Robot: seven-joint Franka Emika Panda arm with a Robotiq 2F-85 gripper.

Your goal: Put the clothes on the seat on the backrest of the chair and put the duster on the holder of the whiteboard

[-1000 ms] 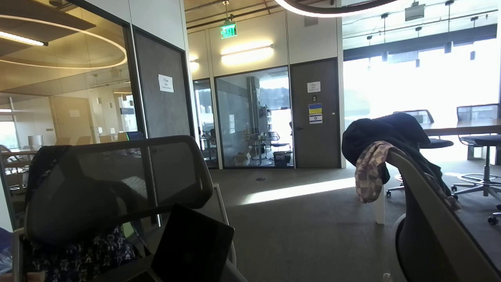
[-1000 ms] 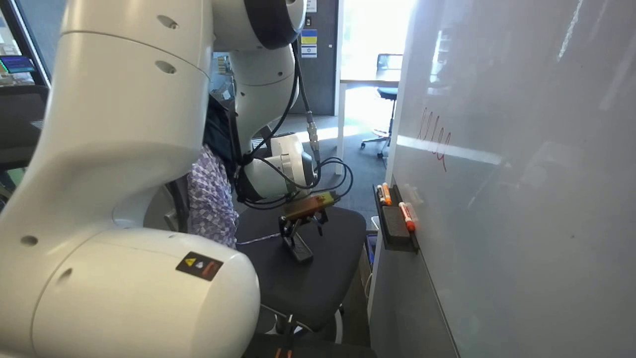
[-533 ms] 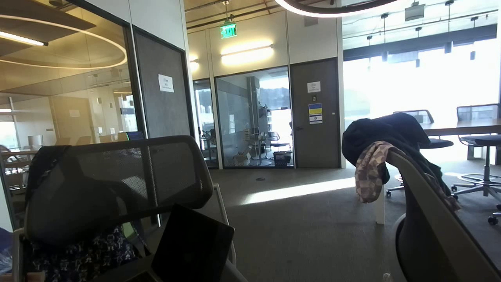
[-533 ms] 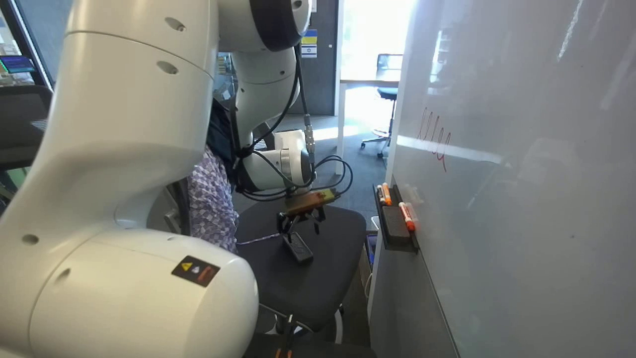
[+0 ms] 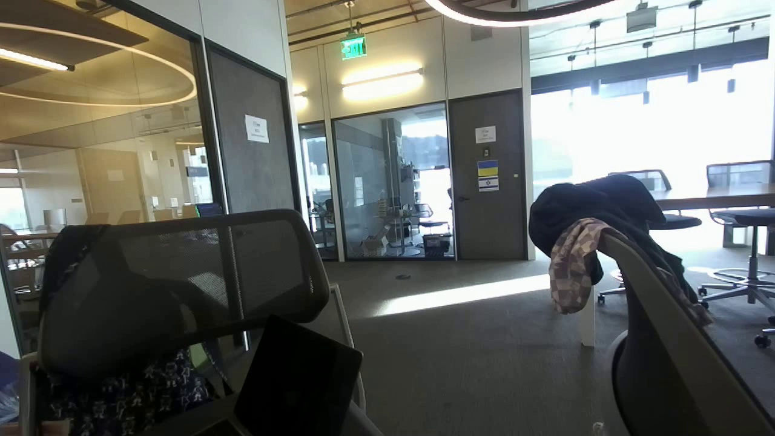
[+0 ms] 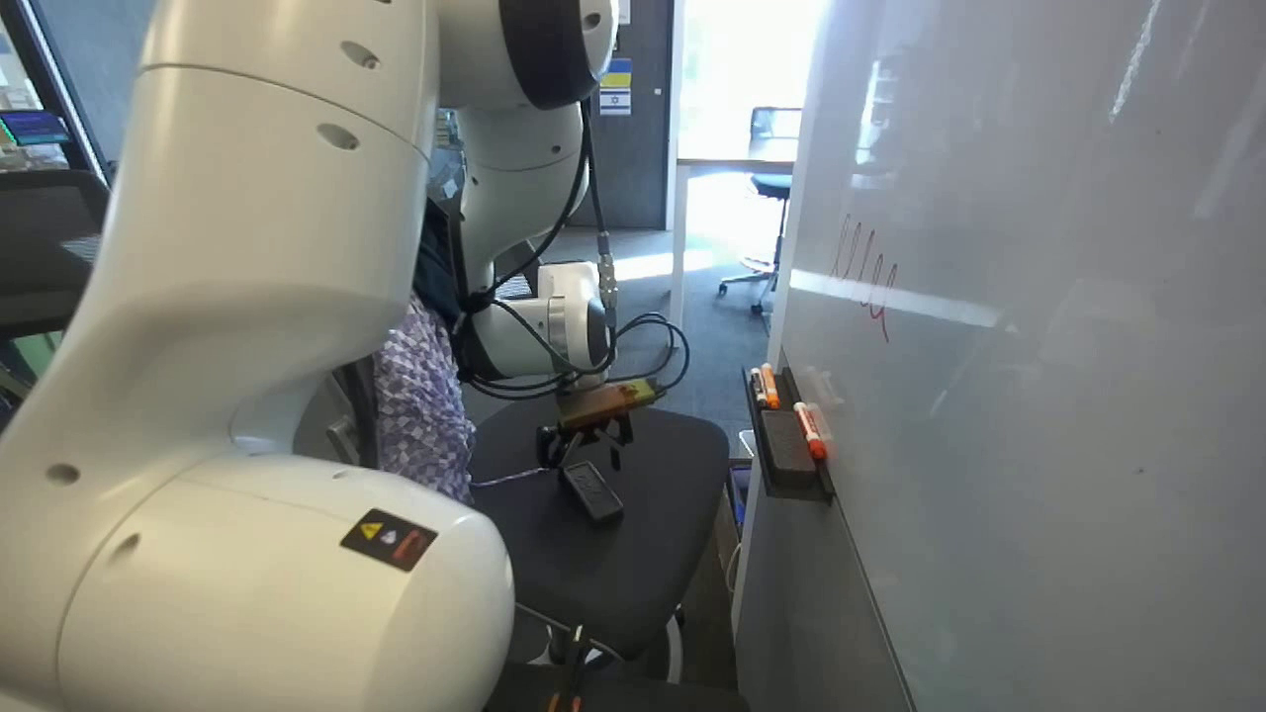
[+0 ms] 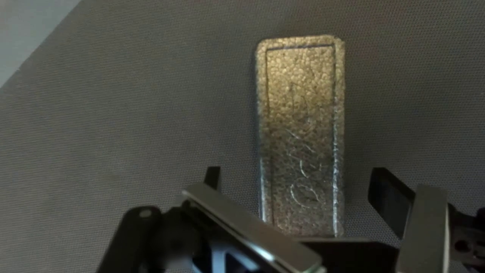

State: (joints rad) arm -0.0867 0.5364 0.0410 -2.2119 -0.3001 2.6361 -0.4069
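- Step in hand: prob. pt 2, fetching the duster (image 7: 301,113). Clothes pt looks done: clothes (image 5: 596,209) hang over the backrest (image 5: 648,303) in both ext. views, w/ a checked cloth (image 6: 423,405) down the seat side.
- Duster lies flat on the seat (image 6: 633,578), abt mid, well L of the whiteboard (image 6: 1039,445).
- Claw (image 7: 297,184) is released: fingers wide apart, no grip on anything. Wrist view has one finger L of the duster, one R. In an ext. view it's up by the duster's far end; looks above it, not touching, tho exact height is hard to tell.
- Next move prob. calls for a small shift twd the duster's middle, then down w/ a finger along each long edge, then a squeeze across the narrow width. An end-on hold could let it tip.
- After that: lift & carry R to the holder (image 6: 796,492).
- Holder has a red marker (image 6: 809,431), an orange marker (image 6: 769,386) & a dark block (image 6: 786,440), so set-down needs care.
- Thin cord (image 6: 509,479) on seat, just L of duster; might snag.
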